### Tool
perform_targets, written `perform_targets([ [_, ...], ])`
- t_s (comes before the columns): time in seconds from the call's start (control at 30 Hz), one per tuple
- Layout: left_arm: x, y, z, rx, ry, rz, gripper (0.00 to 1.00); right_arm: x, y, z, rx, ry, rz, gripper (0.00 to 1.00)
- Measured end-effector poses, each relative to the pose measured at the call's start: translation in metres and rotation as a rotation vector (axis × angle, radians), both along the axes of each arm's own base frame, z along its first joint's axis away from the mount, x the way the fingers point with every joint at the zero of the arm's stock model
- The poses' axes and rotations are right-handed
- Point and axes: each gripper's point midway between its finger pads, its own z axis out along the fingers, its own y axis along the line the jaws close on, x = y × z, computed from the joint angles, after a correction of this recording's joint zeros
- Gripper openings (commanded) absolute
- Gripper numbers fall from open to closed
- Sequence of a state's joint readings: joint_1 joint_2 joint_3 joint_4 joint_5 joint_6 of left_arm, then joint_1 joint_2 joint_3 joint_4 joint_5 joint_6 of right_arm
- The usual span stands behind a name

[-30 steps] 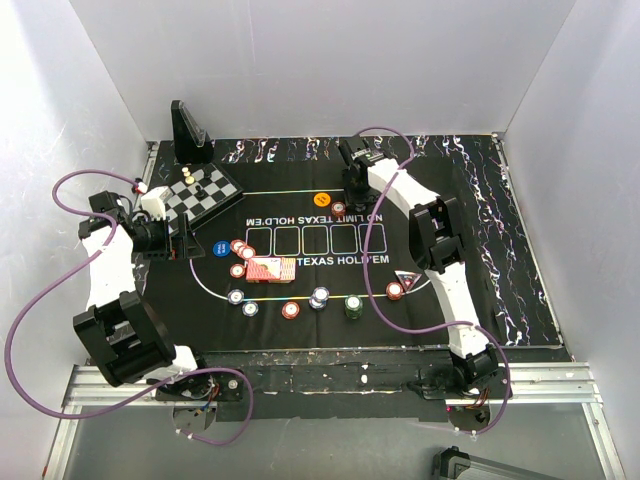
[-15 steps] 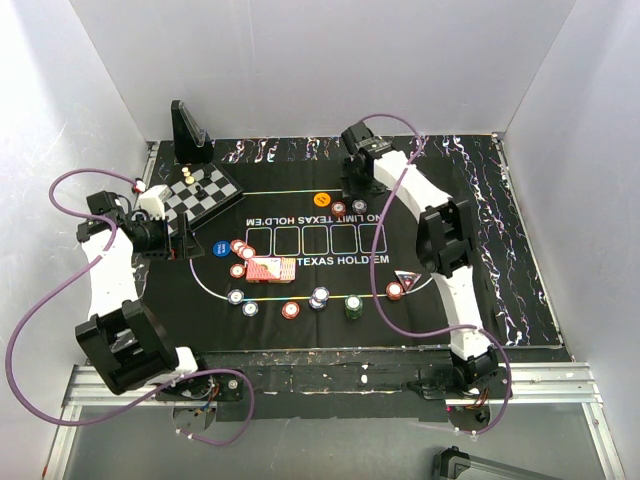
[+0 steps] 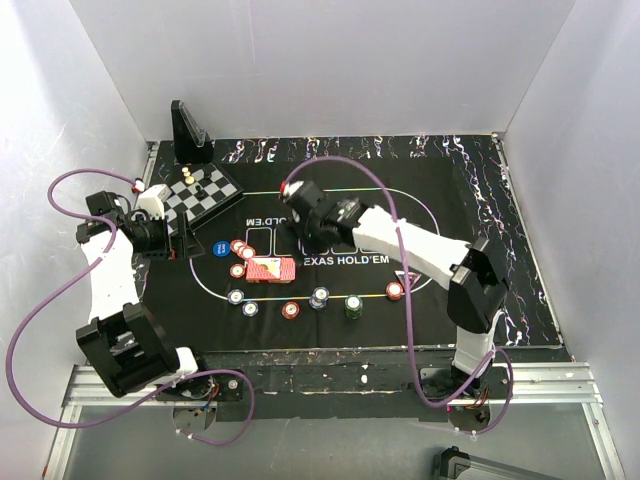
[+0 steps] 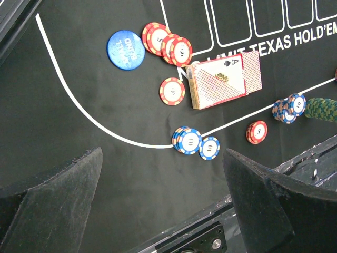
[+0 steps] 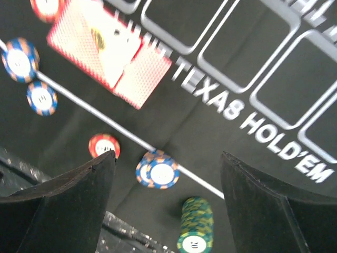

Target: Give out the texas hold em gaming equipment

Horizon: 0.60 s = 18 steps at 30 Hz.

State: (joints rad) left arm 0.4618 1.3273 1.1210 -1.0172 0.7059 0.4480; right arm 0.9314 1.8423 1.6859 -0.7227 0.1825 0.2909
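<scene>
White walls close in a table covered with a black poker mat [image 3: 480, 200]. The playing cards [image 3: 270, 270] lie on the mat a little left of the middle, with an ace face up on top, and their long axis runs left to right. Red chips [image 3: 240, 250] sit just beside them on the left, and a blue round disc [image 3: 219, 250] lies further left. More chips make a row on the near side, among them a green stack [image 3: 353, 305] toward the right.

The right gripper [image 5: 167, 155] hangs raised over the middle of the mat, its fingers spread wide with nothing between them. The left gripper [image 4: 162, 153] is released and empty too, near the left edge of the mat beside a small chessboard [image 3: 200, 195], well apart from the cards.

I judge the right arm to be the nearer one. The cards lie to the left of its fingers and below them; how far toward near or far I cannot tell, because the gripper is raised. A grasp would probably need the fingers across the short side, and the loose top card could slide
</scene>
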Motion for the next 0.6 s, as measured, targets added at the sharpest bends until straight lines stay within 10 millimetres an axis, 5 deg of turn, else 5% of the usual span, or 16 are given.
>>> perform_targets([
  [0.1, 0.0, 0.0, 0.002, 0.002, -0.006, 0.0, 1.0, -0.039, 0.002, -0.04, -0.047, 0.096, 0.063, 0.88],
  [0.2, -0.001, -0.001, 0.005, 0.007, -0.017, 0.0, 1.0, -0.057, -0.006, -0.065, -0.081, 0.163, 0.073, 0.88],
  [0.6, -0.001, -0.001, 0.007, 0.013, -0.028, -0.001, 1.0, -0.074, 0.003, -0.09, -0.052, 0.202, 0.106, 0.89],
])
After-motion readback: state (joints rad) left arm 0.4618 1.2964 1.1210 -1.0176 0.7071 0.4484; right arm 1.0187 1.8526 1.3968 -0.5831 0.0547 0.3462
